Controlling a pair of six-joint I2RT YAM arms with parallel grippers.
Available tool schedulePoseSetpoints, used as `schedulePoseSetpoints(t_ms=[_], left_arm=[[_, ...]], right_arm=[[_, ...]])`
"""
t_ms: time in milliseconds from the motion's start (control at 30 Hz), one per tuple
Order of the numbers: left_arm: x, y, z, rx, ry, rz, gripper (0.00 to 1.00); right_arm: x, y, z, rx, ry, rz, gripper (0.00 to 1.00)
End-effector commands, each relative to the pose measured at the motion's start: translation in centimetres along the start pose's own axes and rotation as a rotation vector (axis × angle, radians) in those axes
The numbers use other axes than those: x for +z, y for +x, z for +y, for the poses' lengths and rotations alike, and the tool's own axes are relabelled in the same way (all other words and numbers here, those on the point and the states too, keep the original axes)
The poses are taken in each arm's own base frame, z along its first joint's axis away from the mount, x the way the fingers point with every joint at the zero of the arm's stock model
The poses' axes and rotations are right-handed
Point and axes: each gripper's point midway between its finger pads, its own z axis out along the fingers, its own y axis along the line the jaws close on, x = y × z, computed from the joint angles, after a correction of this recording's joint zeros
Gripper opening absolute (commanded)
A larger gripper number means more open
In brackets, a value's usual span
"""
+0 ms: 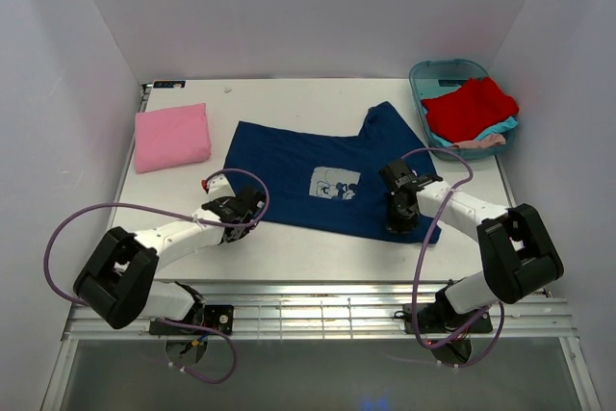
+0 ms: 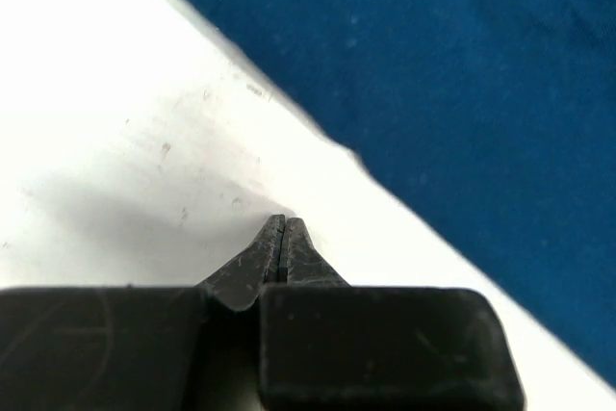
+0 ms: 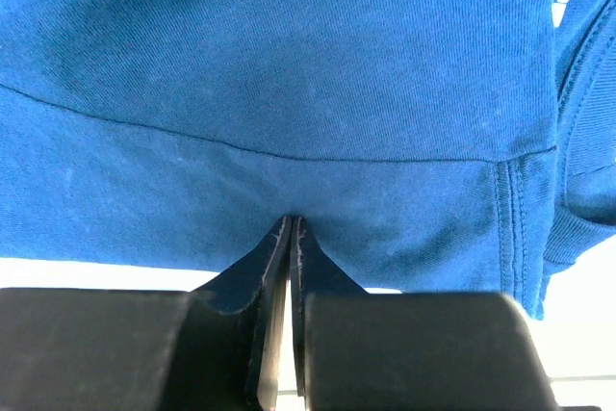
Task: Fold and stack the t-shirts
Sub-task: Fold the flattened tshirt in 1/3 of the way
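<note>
Left tool [image 2: 284,226]: the two fingers are pressed flat together with nothing between them. The tips sit low over the bare white counter [image 2: 115,141], just short of the slanting edge of the cloth.
Right tool [image 3: 290,222]: the fingers are likewise pressed together, with the tips lying on a stitched band at the shirt's near edge. No cloth shows between them, so this looks like resting on the shirt, not pinching it.
Navy blue cotton t-shirt with a pale square cartoon print [image 1: 279,166]: it is spread flat mid-counter, print up. One tool is at its near-left edge and the other at its near-right edge.
Handling: it is likely light, limp and easily dragged. A single layer will sag and crease if lifted by one point only.
Where to hold: probably the stitched edges and corners, where the doubled cloth gives the fingers more to bite. Both sides should be taken together.
Folded plain pink t-shirt [image 1: 171,138]: it sits at the far-left corner, well apart from the navy one. It looks like the stack's base.
Teal plastic tub [image 1: 416,84]: it stands far right and holds a crumpled red t-shirt [image 1: 470,108] over a teal t-shirt [image 1: 496,129].
</note>
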Motion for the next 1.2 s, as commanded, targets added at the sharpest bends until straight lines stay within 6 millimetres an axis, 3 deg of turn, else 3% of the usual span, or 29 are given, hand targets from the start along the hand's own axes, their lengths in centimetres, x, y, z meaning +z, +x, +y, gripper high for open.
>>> schedulePoseSetpoints(t_ms=[0, 167, 333, 400, 633, 800, 1167], left_arm=[[-1.8, -0.7, 0.0, -0.027, 0.025, -0.024, 0.0], [-3.4, -5.7, -2.0, -0.052, 0.097, -0.202, 0.0], [-2.5, -7.8, -4.1, -0.011, 0.164, -0.274, 0.0], [-0.7, -7.6, -3.6, 0.003, 0.113, -0.253, 0.0], [2.6, -8.0, -3.6, 0.026, 0.115, -0.256, 0.0], [3.2, -8.0, -3.0, 0.019, 0.091, -0.248, 0.0], [3.1, -5.0, 1.0, -0.011, -0.022, -0.166, 0.0]], right_arm=[[-0.3, 2.4, -1.2, 0.003, 0.044, 0.067, 0.08], [-0.3, 2.4, -1.1, 0.0, 0.039, 0.066, 0.08], [-0.3, 2.4, -1.1, 0.001, 0.038, 0.063, 0.08], [-0.3, 2.4, -1.0, -0.001, 0.036, 0.064, 0.08], [-0.5, 2.3, -0.9, 0.003, 0.028, 0.053, 0.08], [-0.5, 2.2, -0.7, -0.002, 0.022, 0.056, 0.08], [-0.5, 2.7, -0.8, -0.004, 0.024, 0.062, 0.08]])
